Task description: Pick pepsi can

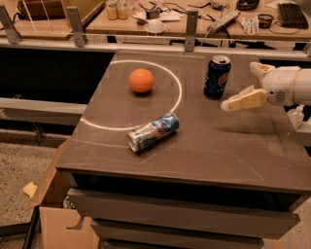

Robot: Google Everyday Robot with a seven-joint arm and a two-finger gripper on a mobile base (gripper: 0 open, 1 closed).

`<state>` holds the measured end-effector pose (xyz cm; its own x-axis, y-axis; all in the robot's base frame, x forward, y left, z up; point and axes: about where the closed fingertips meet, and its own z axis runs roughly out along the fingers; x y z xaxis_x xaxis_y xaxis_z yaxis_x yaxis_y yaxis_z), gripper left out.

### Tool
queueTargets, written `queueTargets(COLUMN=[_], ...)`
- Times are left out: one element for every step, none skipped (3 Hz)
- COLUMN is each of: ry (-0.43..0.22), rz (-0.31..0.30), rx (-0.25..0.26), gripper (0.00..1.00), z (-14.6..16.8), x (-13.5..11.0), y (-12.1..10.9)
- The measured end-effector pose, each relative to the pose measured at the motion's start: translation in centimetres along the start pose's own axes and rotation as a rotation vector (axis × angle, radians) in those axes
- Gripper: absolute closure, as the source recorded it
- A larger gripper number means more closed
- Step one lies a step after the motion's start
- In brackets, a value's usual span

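— Where is the pepsi can (216,77) sitting?
— It is standing upright on the surface (209,146), just left of the tool (239,87).
— And the tool?
— It is hovering with its fingers spread apart, gripping nothing.

Hand (240,86) is near the desk's (218,151) right edge, just beside the pepsi can (216,77); the arm behind it is cut off by the picture's right edge. Tipped can (153,132) toward the front-left: label blurred, unreadable. Cardboard box (58,228) below the front-left corner is partly hidden under the desk and cut off at the bottom. Clutter on the bench (107,26) beyond the back edge includes jars and cables. Keyboard (291,14) is in full view near the top.
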<state>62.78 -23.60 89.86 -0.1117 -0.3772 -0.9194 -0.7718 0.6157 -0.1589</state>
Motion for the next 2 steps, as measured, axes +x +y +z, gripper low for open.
queueTargets(ry=[-0.033,-0.065], rz=[0.025,0.057], rx=[0.016,0.03], gripper=[0.0,0.14], z=[3.0,5.7], x=[0.6,0.7], y=[-0.9,-2.2])
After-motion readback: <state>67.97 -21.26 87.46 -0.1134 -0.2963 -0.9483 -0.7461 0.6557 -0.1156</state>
